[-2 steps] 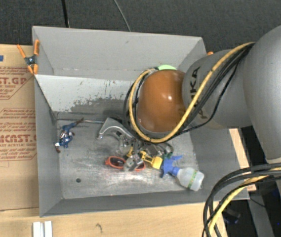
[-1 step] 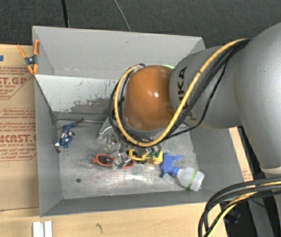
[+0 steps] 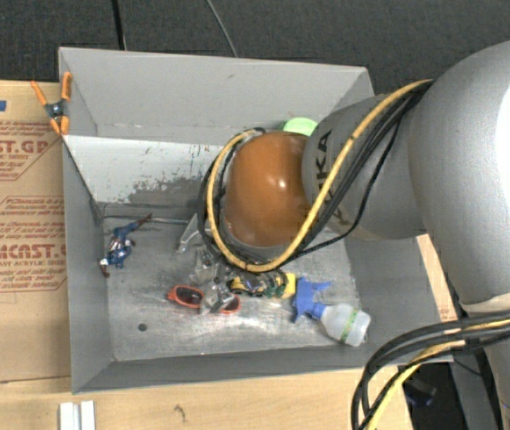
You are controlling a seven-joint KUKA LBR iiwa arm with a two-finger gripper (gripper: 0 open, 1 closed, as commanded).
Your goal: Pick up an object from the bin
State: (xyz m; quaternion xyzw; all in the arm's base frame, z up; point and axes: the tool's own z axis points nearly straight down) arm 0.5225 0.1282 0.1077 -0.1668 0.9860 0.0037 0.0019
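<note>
Grey bin floor, scuffed. By its near edge, midway: red-and-black thing, just beside small coloured heap. Close above, gripper under orange cover; open or closed, cannot tell. Likely risks: snagging both together, or knocking blue-capped bottle toward near right corner.

We find arm reaching in from right, over middle of bin. Gripper low, near floor centre. Just before it, spectacle-like thing on floor. Right of that, close beside, small cluttered piece. Further right, spray bottle on its side, near front-right corner. We place small figure well apart, by left wall. Rounded thing behind arm, at back wall.
</note>
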